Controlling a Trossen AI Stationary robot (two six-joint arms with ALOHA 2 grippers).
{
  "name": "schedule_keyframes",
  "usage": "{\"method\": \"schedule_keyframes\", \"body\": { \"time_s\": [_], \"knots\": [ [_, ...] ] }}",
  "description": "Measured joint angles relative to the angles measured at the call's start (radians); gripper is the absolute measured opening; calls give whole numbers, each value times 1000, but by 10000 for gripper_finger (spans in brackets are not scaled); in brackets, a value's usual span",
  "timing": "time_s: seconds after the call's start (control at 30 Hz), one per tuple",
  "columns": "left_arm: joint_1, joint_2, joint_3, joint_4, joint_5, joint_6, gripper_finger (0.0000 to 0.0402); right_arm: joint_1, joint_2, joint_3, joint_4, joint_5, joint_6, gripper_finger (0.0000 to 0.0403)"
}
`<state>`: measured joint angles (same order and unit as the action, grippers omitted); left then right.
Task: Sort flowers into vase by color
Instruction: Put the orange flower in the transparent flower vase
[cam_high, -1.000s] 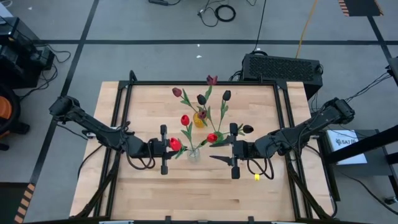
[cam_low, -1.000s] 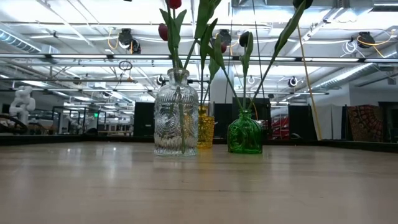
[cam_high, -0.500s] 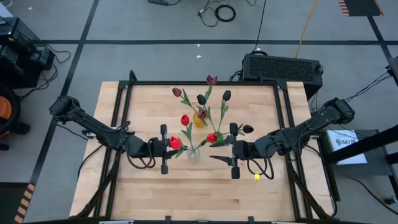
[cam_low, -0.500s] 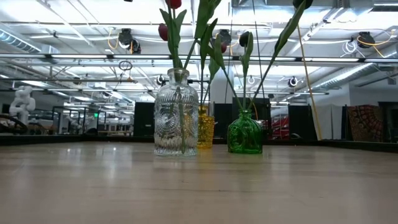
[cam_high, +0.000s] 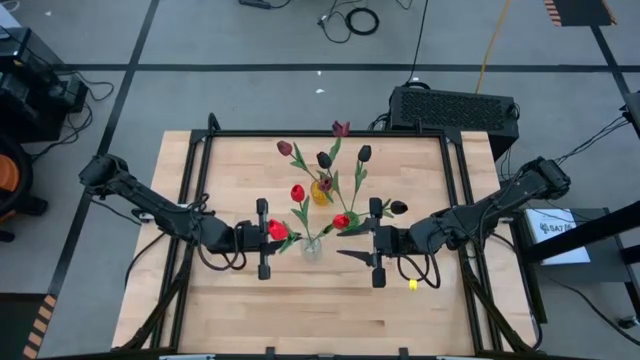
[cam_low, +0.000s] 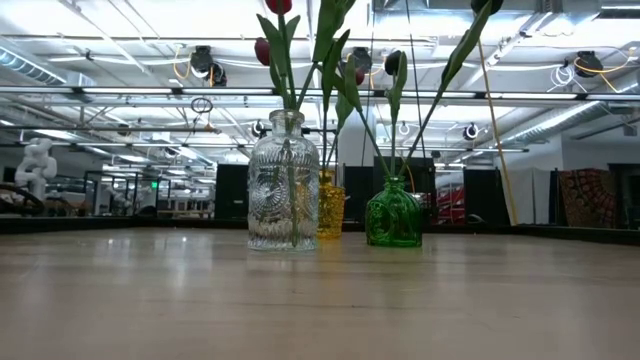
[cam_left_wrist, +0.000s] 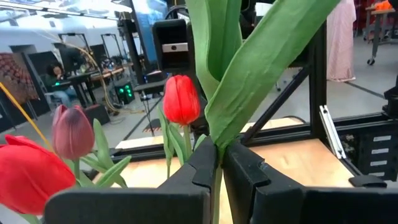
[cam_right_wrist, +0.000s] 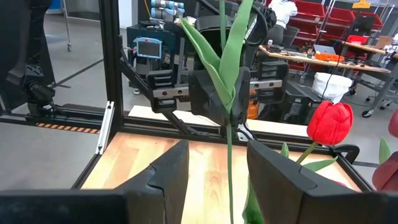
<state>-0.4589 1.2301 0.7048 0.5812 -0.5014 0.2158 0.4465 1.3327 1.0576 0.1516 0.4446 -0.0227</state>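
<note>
Item: artificial red tulip (cam_high: 279, 231) on a thin green stem (cam_left_wrist: 217, 186), held over the clear cut-glass vase (cam_low: 284, 182) at table centre. Left gripper (cam_left_wrist: 216, 163) is clamped on that stem below the leaves; right gripper (cam_right_wrist: 217, 163) stands parted to the right of the stem, not pinching. Handling advice: lower the stem straight through the vase neck, releasing only once seated.

A pale wooden tabletop (cam_high: 250, 310) with a dark metal frame along its edges carries three vases, grouped near its middle. A clear cut-glass vase (cam_low: 284, 190) stands nearest the front edge — a green glass vase (cam_low: 394, 214) sits beside it, a little apart. A yellow glass vase (cam_low: 331, 205) stands behind, between the two, partly hidden by the clear one. All three stand upright.
</note>
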Motion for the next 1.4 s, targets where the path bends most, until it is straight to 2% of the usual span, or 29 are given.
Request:
{"method": "schedule_keyframes", "body": {
  "time_s": [0.9, 1.4],
  "knots": [
    [10, 0, 0, -49, 0, -46, 25, 0, 0, 0, 0, 0, 0, 155],
    [89, 67, 0, -52, 16, -105, 27, 0, 0, 0, 0, 0, 0, 155]
  ]
}}
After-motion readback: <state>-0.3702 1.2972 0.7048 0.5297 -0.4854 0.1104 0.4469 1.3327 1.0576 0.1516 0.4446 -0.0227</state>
